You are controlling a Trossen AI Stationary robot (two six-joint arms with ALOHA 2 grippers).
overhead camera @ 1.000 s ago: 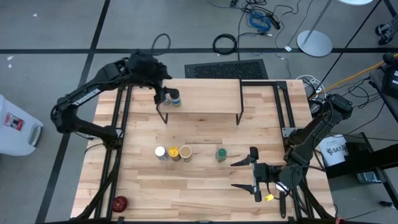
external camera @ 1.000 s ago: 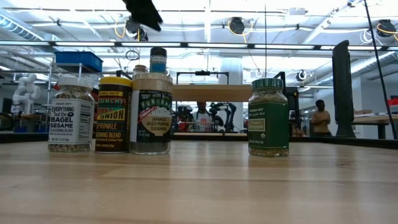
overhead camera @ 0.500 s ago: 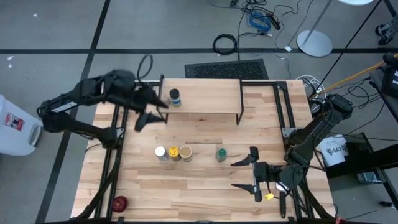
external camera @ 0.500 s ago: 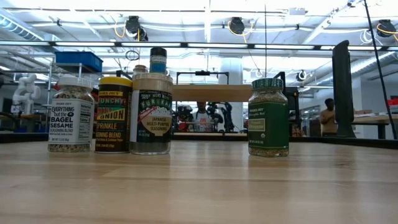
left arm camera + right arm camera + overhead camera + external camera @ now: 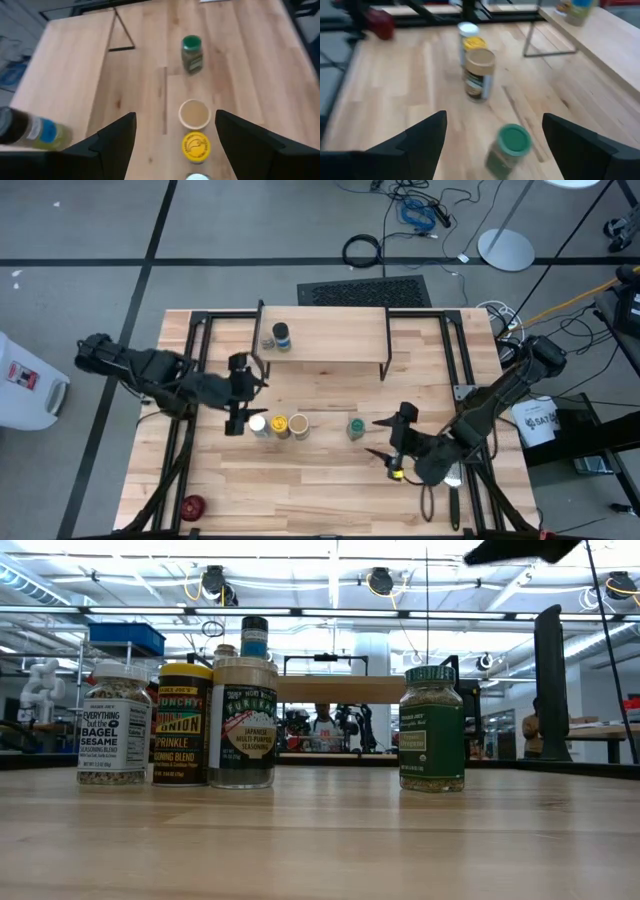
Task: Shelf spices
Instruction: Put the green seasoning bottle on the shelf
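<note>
A dark-lidded jar (image 5: 281,337) stands on the left end of the shelf's wood top (image 5: 330,345). On the table in front of the shelf stand the white-capped jar (image 5: 258,425), the yellow jar (image 5: 279,424) and the tan jar (image 5: 298,426) in a row, with the green-lidded jar (image 5: 355,427) apart to their right. My left gripper (image 5: 243,394) hovers open just left of the row, and its wrist view looks along the jars (image 5: 194,114). My right gripper (image 5: 380,438) is open just right of the green-lidded jar (image 5: 507,147).
A small red round object (image 5: 192,506) lies near the table's near left corner. The shelf's thin black legs (image 5: 386,370) stand behind the jars. Bare wood lies between the jars and the near edge. Black frame rails (image 5: 190,380) run along both sides of the table.
My left gripper has swung away from the dark-lidded jar on the shelf's left end. It has moved toward the table's near edge and now sits lower, beside the white-capped jar. The jar has stayed on the shelf. My right gripper has shifted away from the near edge, toward the green-lidded jar and tipped.
</note>
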